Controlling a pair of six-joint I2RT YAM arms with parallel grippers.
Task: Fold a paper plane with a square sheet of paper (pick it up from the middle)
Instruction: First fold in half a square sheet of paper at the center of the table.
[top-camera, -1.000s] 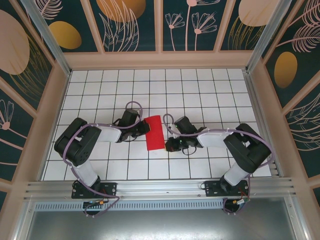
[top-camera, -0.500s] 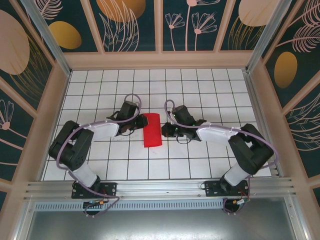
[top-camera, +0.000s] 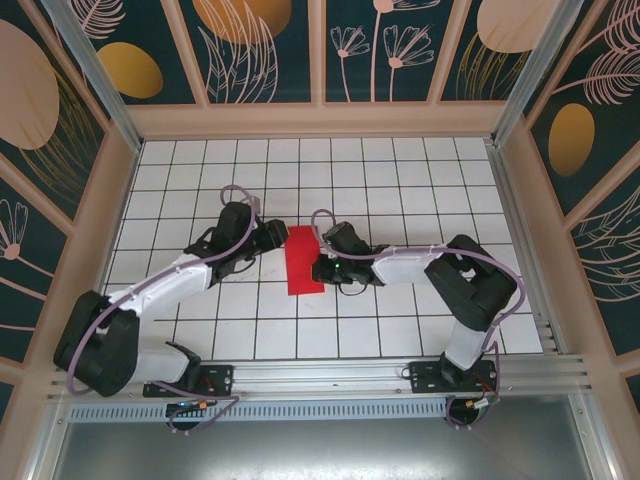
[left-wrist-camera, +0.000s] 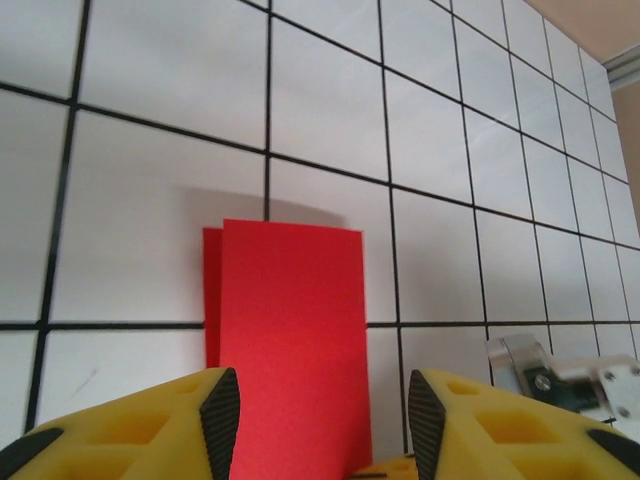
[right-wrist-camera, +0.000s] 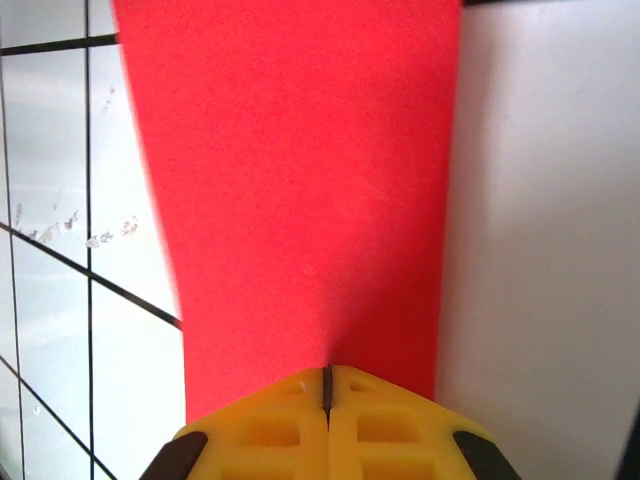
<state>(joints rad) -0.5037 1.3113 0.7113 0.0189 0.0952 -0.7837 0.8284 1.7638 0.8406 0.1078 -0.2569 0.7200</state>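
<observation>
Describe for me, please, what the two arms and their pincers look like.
The left arm and right arm have white links, black joints and looping lilac cables. The left pincer and right pincer have yellow fingers with black patches.

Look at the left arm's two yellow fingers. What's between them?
The red paper lies between the open left fingers, seen in the left wrist view.

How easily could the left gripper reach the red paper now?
Probably easily: the left gripper is open, and the red paper lies right before its fingers with nothing between. The right gripper pinches the opposite edge.
</observation>
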